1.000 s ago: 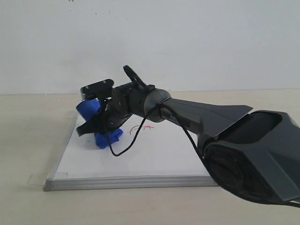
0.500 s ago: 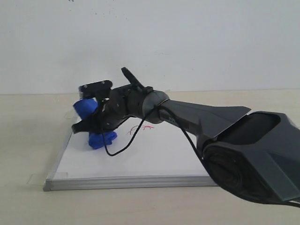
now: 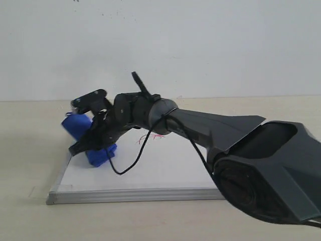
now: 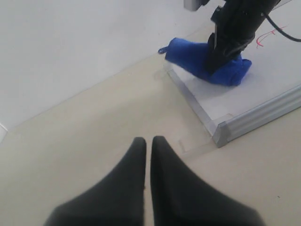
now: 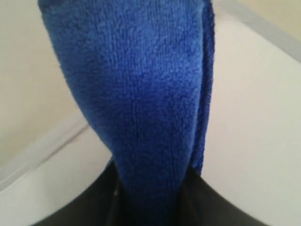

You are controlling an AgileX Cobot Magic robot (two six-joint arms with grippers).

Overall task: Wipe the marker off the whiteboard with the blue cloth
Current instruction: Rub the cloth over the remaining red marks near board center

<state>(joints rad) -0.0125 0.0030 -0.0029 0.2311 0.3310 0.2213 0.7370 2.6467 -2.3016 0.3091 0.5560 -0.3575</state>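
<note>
The whiteboard (image 3: 150,168) lies flat on the table, silver frame along its front edge. A small red marker scribble (image 3: 152,137) shows near its middle, also seen as marker (image 4: 266,37). My right gripper (image 3: 93,145) reaches across to the board's left edge, shut on the blue cloth (image 3: 80,129), whose lower end touches the board. In the right wrist view the blue cloth (image 5: 136,94) fills the gap between the fingers. My left gripper (image 4: 148,140) hangs shut over bare table beside the whiteboard (image 4: 263,84), empty; the blue cloth (image 4: 193,59) is far from it.
The beige table (image 3: 25,150) surrounds the board, with a white wall behind. A black cable (image 3: 131,163) loops from the right arm over the board. The right arm's bulky body (image 3: 261,160) covers the board's right side. A clear tape tab (image 4: 195,139) sticks at the near corner.
My right gripper has slid the blue cloth leftward across the board, away from the red scribble, to the board's left edge.
</note>
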